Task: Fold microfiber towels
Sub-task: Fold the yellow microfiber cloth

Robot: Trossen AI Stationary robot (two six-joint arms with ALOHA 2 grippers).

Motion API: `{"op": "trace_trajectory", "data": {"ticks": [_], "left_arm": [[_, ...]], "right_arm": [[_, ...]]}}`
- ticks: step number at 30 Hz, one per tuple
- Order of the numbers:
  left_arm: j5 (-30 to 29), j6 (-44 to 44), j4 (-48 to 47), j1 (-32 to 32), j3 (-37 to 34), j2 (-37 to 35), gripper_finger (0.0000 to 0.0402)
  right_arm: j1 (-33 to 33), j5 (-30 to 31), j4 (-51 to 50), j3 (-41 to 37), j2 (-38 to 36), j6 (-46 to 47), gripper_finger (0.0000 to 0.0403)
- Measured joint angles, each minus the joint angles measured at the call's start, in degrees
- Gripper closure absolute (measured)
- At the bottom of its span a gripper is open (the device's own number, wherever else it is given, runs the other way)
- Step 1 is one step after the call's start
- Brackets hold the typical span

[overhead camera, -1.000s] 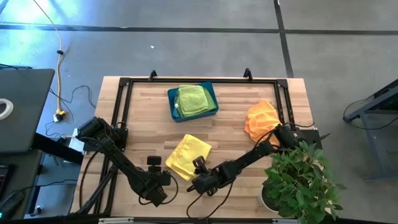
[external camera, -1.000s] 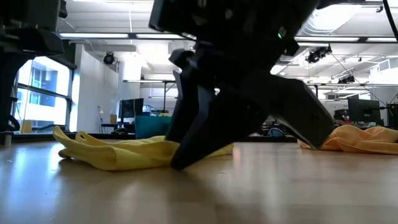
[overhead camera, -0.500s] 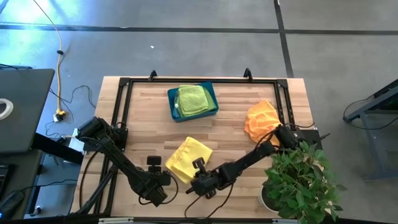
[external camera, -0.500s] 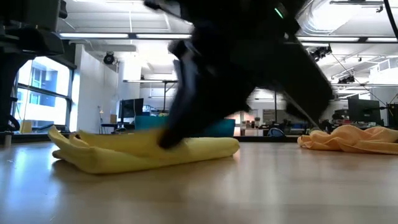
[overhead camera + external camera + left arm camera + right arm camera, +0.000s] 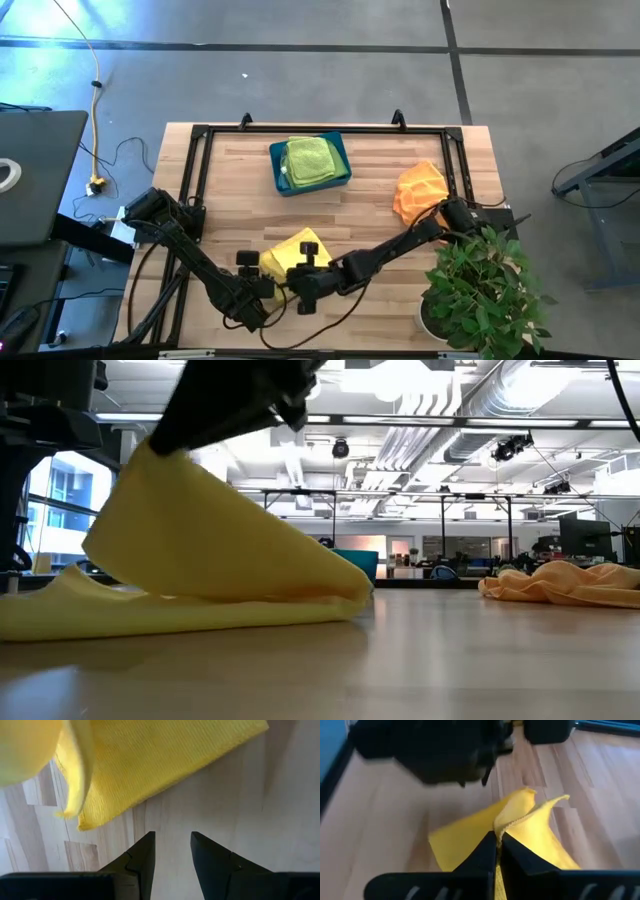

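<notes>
Right end effector (image 5: 303,277) is pinched tight on a raised edge of the soft yellow microfiber towel (image 5: 287,257) at the front centre of the wooden desk (image 5: 380,195), carrying that edge over the rest of the cloth. Low view shows the lifted flap (image 5: 215,540) tented above the layer that lies flat on the desk.

Left end effector (image 5: 171,851) sits low over bare wood just beside the towel's near edge, fingers narrowly parted, holding nothing.

To do the fold well, as judged from here:
- Carry the pinched edge right across to the opposite edge, so the edges line up before it comes down.
- Lay it down low and flat, then let go; dropping from height likely leaves a skewed flap.
- Bottom layer looks free to drag. Left end effector is close enough to pin it if it creeps.
- Wrist view shows the held edge bunched into two lobes (image 5: 530,802), so the crease may come out uneven.

Other cloths: lime green folded towel (image 5: 310,158) in the rigid teal plastic bin (image 5: 340,146), crumpled orange towel (image 5: 419,190) at the desk's right side, both well apart from the work.
</notes>
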Motion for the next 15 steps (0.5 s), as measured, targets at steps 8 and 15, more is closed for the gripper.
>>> {"op": "trace_trajectory", "data": {"ticks": [8, 15], "left_arm": [[0.9, 0.0, -1.2, 0.0, 0.0, 0.0, 0.0287], [1.4, 0.4, -1.2, 0.0, 0.0, 0.0, 0.0287]], "right_arm": [[-0.3, -1.5, 8.5, -2.0, 4.8, 2.6, 0.0402], [-0.2, -8.4, 10.9, -2.0, 6.5, 1.5, 0.0340]]}}
